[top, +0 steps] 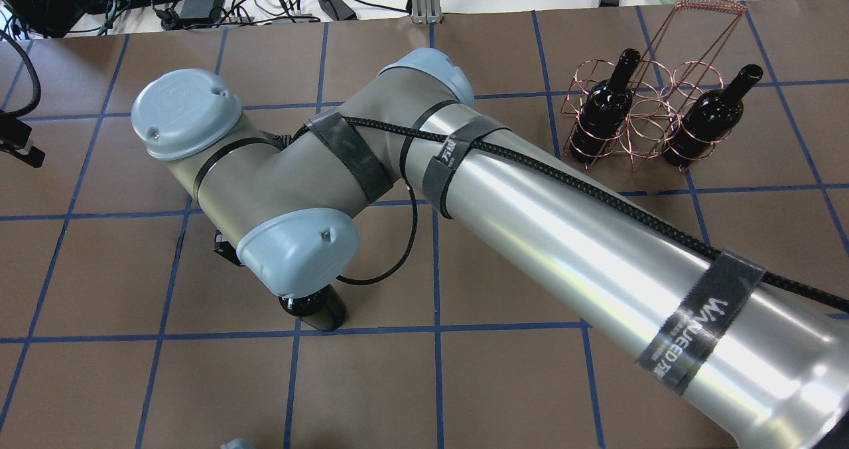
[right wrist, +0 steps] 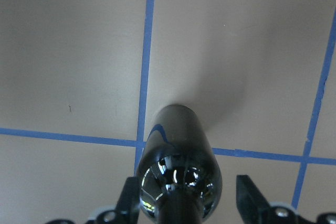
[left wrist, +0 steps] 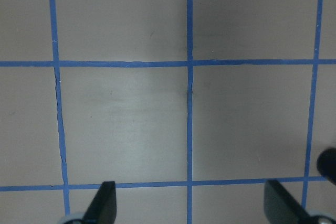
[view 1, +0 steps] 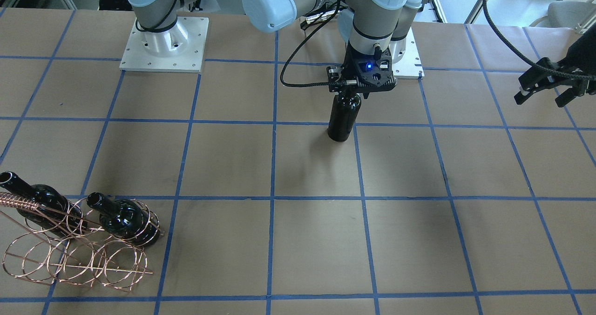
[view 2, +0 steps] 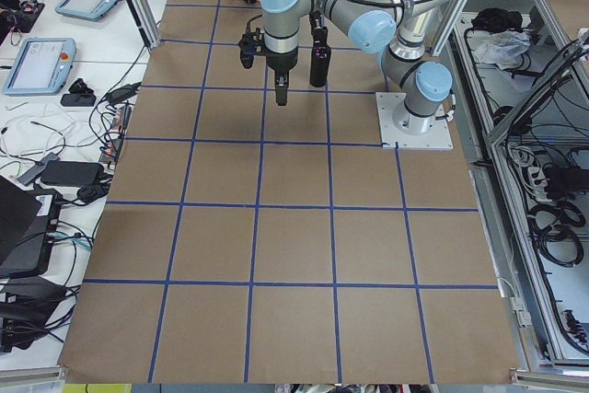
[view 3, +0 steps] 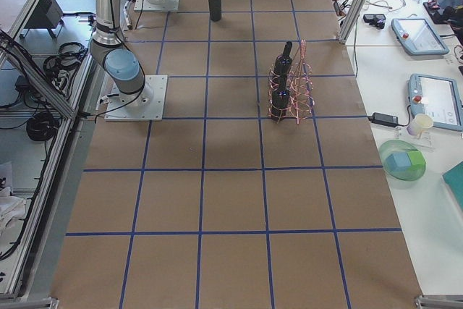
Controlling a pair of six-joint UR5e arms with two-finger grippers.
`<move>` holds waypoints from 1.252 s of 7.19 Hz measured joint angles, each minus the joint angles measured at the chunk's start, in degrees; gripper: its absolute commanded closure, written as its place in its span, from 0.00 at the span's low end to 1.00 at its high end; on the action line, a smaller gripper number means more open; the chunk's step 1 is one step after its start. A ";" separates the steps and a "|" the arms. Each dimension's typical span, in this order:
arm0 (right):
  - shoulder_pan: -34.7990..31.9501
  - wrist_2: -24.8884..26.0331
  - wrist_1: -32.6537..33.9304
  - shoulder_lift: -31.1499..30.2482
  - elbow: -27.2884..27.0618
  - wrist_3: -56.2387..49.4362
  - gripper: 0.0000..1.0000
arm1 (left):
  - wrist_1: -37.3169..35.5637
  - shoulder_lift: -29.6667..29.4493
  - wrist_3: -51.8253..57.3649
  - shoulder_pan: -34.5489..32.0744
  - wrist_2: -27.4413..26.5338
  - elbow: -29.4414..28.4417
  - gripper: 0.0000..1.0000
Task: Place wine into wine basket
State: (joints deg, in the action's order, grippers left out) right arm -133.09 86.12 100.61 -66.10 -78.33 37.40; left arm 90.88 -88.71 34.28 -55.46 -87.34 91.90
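Observation:
A glossy black wine (view 1: 343,118) bottle stands upright on the brown table. My right gripper (view 1: 357,90) sits over its top, opening around the neck. In the right wrist view its fingers (right wrist: 132,198) flank the wine (right wrist: 177,150) just above the shoulders. The copper wire wine basket (view 1: 79,259) (top: 642,114) stands far off at my right and holds two other dark bottles (top: 600,114) (top: 706,121). My left gripper (view 1: 547,89) (left wrist: 189,203) hangs open and empty above bare table, out at my left.
Two arm base plates (view 1: 163,45) (view 1: 412,70) are bolted at the robot's edge, and the wine stands just in front of the left one. My right arm (top: 530,203) stretches across the middle. Side desks carry tablets (view 3: 419,34) and cables.

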 measured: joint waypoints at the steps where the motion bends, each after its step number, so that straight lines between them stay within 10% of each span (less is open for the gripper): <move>1: -0.11 -0.15 -1.36 -0.02 -0.09 0.03 0.32 | 0.00 0.01 0.00 0.00 0.03 0.05 0.00; 7: -0.03 -1.45 -2.58 -0.02 0.05 -0.06 0.35 | 0.00 0.03 0.00 0.00 -0.02 0.12 0.00; 9: 0.02 -1.47 -2.38 0.19 0.06 -0.12 0.50 | 0.00 0.06 0.00 0.00 0.04 0.12 0.00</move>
State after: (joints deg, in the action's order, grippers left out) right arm -133.07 84.64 98.23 -65.92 -78.27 37.27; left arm 90.88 -88.65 34.28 -55.46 -87.31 92.02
